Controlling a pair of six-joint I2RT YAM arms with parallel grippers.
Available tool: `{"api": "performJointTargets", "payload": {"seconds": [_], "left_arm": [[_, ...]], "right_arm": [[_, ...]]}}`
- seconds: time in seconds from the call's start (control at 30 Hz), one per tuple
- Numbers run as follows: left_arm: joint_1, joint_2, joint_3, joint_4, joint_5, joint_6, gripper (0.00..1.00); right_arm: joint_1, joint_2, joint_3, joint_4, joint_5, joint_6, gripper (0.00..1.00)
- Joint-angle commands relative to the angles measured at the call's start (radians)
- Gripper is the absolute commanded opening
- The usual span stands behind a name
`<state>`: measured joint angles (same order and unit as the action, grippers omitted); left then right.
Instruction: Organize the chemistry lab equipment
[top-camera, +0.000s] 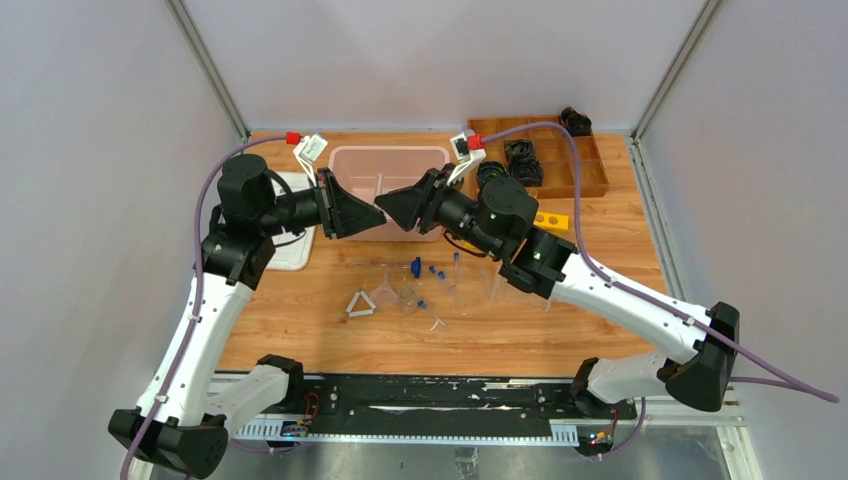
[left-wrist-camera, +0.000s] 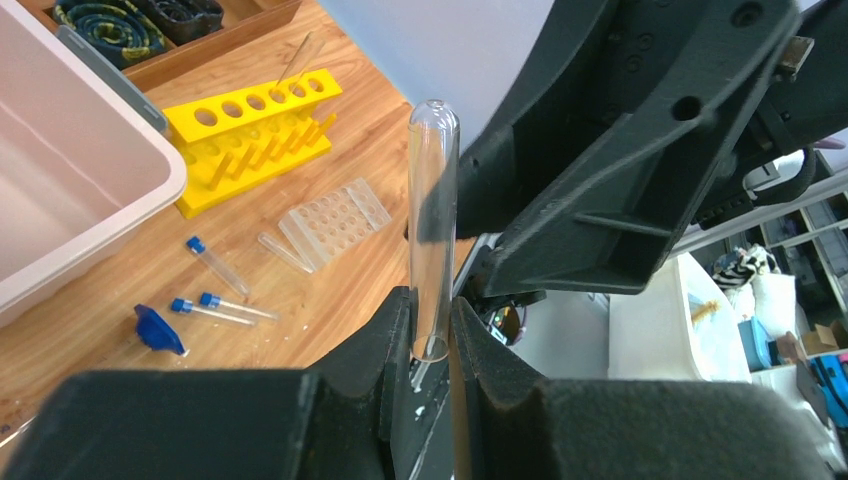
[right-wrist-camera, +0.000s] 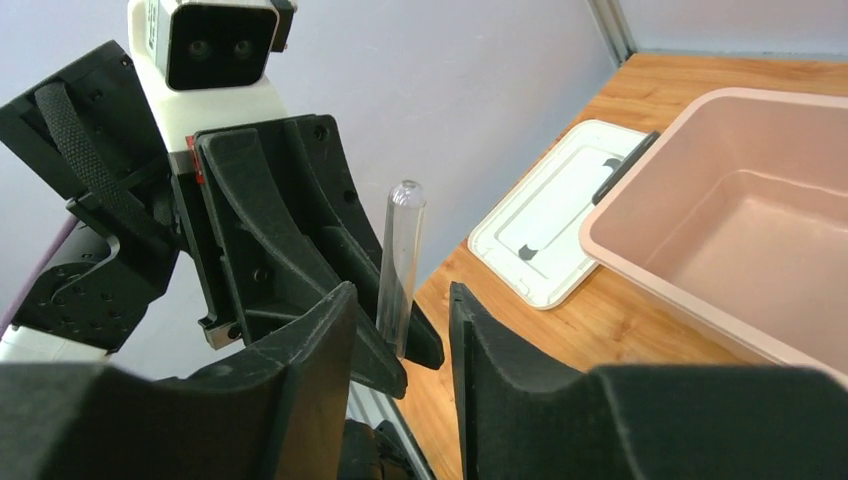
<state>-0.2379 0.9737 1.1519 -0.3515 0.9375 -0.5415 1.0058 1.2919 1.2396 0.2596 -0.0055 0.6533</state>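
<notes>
My left gripper (left-wrist-camera: 432, 345) is shut on the open end of a clear uncapped tube (left-wrist-camera: 433, 220), held up over the table's middle. My right gripper (right-wrist-camera: 400, 300) faces it with its jaws open around the same tube (right-wrist-camera: 400, 260), which stands close to one finger and apart from the other. In the top view the two grippers (top-camera: 378, 212) meet tip to tip before the pink bin (top-camera: 345, 160). On the table lie blue-capped tubes (top-camera: 437, 271), a clear funnel (top-camera: 385, 292), a small jar (top-camera: 407, 295), a white triangle (top-camera: 360, 304) and a clear rack (top-camera: 520, 285).
A white lid (top-camera: 290, 245) lies left of the bin. A yellow rack (top-camera: 552, 219) and a wooden tray (top-camera: 585, 165) with black coiled bundles stand at the back right. The left wrist view shows the yellow rack (left-wrist-camera: 255, 130) and the clear rack (left-wrist-camera: 335, 220).
</notes>
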Motion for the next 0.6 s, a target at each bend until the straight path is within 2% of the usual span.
{"api": "performJointTargets", "payload": {"seconds": [0.0, 0.07, 0.2, 0.37, 0.57], "left_arm": [[-0.001, -0.006, 0.019, -0.004, 0.032, 0.019, 0.0], [-0.001, -0.008, 0.018, -0.005, 0.044, 0.025, 0.0], [-0.001, -0.019, 0.019, -0.026, 0.072, 0.074, 0.0], [-0.001, -0.018, 0.042, -0.105, 0.065, 0.183, 0.0], [-0.001, -0.019, 0.05, -0.133, 0.062, 0.229, 0.0]], "right_arm": [[0.009, -0.024, 0.069, -0.092, 0.075, -0.081, 0.49], [0.001, -0.009, 0.116, -0.149, 0.09, -0.093, 0.59], [-0.029, 0.034, 0.205, -0.244, 0.031, -0.092, 0.68], [-0.042, 0.085, 0.303, -0.323, -0.128, -0.109, 0.68], [-0.044, 0.116, 0.353, -0.385, -0.191, -0.101, 0.58]]}}
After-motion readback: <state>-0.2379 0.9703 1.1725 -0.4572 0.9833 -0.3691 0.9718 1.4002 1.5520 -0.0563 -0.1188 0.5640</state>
